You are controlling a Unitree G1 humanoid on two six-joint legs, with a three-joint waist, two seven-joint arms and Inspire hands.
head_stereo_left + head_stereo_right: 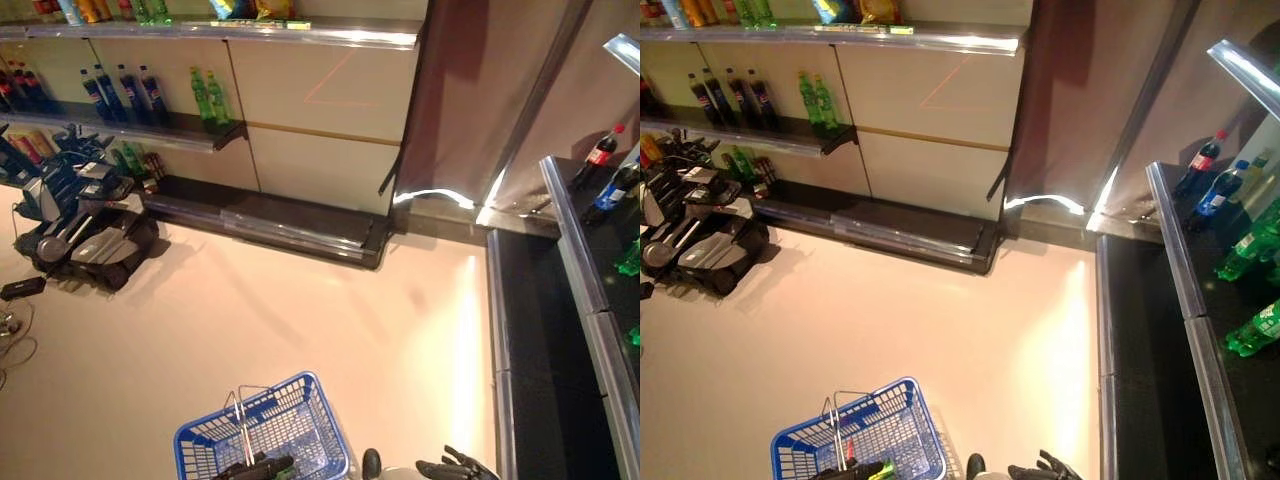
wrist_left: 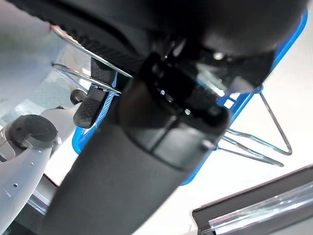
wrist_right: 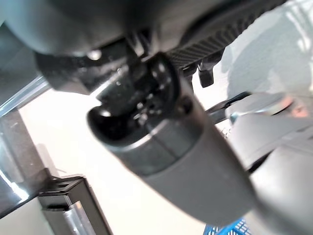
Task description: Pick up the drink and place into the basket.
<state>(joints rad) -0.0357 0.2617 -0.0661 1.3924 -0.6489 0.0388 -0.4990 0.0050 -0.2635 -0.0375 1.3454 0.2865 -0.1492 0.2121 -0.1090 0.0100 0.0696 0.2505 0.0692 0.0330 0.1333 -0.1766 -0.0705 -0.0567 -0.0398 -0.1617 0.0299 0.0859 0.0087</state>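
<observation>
A blue basket (image 1: 270,432) sits on the floor at the bottom centre of the left eye view, its wire handles (image 1: 240,405) standing up over the left half of its rim. The left hand (image 1: 255,467) shows at the bottom edge over the basket's near side; a bit of green and a red spot show beside it in the right eye view (image 1: 883,467), perhaps a drink, but too little is visible to be sure, and whether its fingers close on anything cannot be told. The right hand (image 1: 455,467) lies at the bottom edge right of centre, just beside the basket's right corner and apart from it, its fingers loosely spread and holding nothing. A wide stretch of pale floor (image 1: 300,310) lies bare from the basket up to the base of the shelving (image 1: 270,215). Bottles (image 1: 120,90) line the shelves in the upper left. A dark counter edge (image 1: 500,330) runs down the right side, with bottles (image 1: 1250,255) on the shelf beyond it. A dark machine (image 1: 85,225) sits on the floor at middle left, well apart from the basket.
</observation>
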